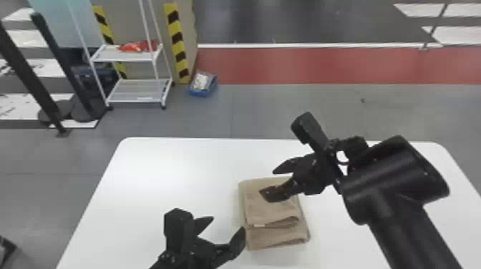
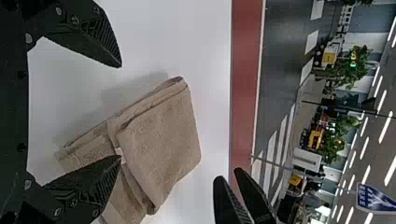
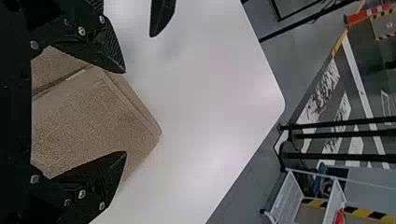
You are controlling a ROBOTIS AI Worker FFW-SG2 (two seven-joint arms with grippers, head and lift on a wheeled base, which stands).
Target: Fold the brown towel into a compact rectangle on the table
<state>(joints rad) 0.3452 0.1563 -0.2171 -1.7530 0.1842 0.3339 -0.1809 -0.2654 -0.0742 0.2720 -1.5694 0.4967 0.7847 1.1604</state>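
The brown towel [image 1: 270, 211], at lower centre of the head view, is cloth, matt and slightly rough, with a fine nubbly pile. The tabletop [image 1: 171, 179] beneath it looks hard and smooth, with a soft gloss that shows as a pale sheen toward the left. Both the left end effector [image 1: 226, 224] and right end effector [image 1: 267, 183] are mostly matt black, their fingertips finely ridged inside, with shiny metal screws [image 3: 81, 193]. At right, the arm casing [image 1: 390, 175] is smooth, dark and satiny. Upper left, the cart [image 1: 123, 57] has smooth white rails; the dark floor [image 1: 286, 21] along the top looks glossy.
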